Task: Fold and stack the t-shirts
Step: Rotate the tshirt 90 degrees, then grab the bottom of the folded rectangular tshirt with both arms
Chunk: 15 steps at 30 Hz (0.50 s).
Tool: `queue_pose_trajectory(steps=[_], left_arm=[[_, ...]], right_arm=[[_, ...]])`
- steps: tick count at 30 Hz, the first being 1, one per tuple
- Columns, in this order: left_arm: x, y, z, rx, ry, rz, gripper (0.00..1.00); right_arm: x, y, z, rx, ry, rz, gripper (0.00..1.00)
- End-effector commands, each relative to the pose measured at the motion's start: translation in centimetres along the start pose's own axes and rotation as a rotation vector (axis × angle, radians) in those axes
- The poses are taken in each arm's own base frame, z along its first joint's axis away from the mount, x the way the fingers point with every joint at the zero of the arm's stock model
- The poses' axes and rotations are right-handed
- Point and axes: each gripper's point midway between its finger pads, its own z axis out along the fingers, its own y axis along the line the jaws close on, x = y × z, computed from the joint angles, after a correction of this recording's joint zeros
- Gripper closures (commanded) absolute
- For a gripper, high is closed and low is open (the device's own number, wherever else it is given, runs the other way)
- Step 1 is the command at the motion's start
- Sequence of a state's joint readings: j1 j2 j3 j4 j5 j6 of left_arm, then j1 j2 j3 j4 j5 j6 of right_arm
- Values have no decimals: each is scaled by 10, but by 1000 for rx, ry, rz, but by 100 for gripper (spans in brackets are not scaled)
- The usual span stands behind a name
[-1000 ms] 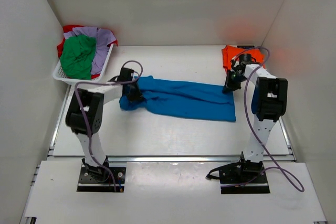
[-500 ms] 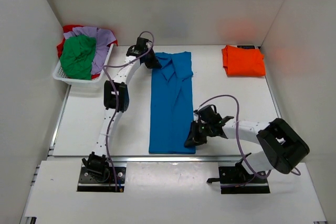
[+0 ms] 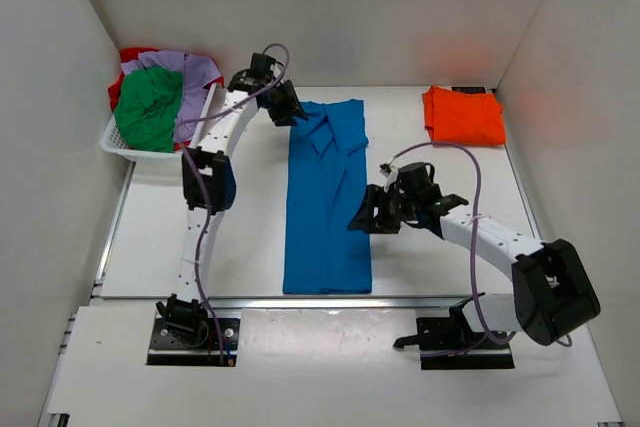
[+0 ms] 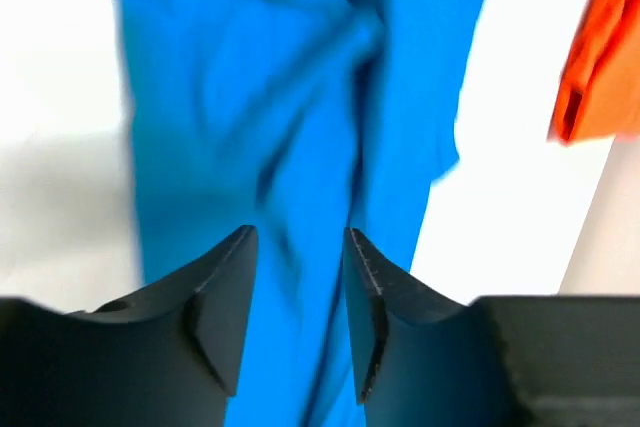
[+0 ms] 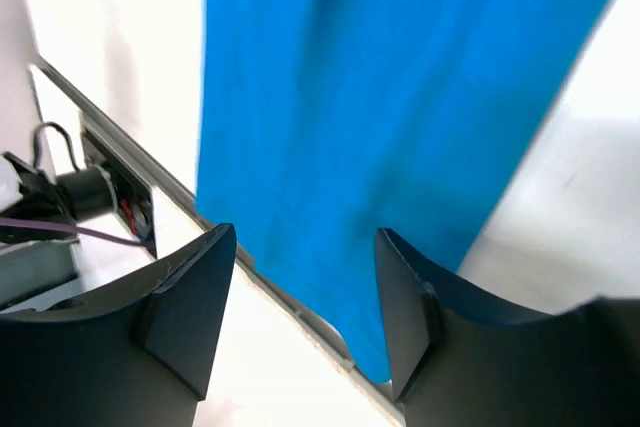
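Observation:
A bright blue t-shirt (image 3: 327, 202) lies as a long folded strip running from the back of the table to its front edge. My left gripper (image 3: 285, 105) hovers open at the strip's far left corner; in the left wrist view the left gripper (image 4: 300, 247) has only the blue t-shirt (image 4: 290, 97) below its gap. My right gripper (image 3: 365, 219) is open beside the strip's right edge. The right wrist view shows the right gripper (image 5: 305, 247) empty above the blue t-shirt (image 5: 400, 97). A folded orange t-shirt (image 3: 463, 115) lies at the back right.
A white basket (image 3: 140, 150) at the back left holds a green t-shirt (image 3: 148, 107), a lavender one (image 3: 195, 77) and a red one (image 3: 130, 55). White walls close in the table on three sides. A metal rail (image 5: 290, 297) runs along the front edge.
The blue t-shirt swung from lying crosswise to lying front to back. Both grippers then opened and let it go; the right one lifted away from the near corner.

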<state>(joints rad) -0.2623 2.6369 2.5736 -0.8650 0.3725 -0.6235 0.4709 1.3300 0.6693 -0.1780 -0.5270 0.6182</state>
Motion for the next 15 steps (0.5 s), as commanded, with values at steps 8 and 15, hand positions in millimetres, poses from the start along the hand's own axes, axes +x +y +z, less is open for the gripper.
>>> queue_pose_trajectory(steps=[8,15], left_arm=[[190,39,-196,-64,27,87,41],[299,81,-216,-34,52,65,35]], right_arm=[[34,-28,-46,95,-8,72,42],[93,-45,-34,107,23,162,43]])
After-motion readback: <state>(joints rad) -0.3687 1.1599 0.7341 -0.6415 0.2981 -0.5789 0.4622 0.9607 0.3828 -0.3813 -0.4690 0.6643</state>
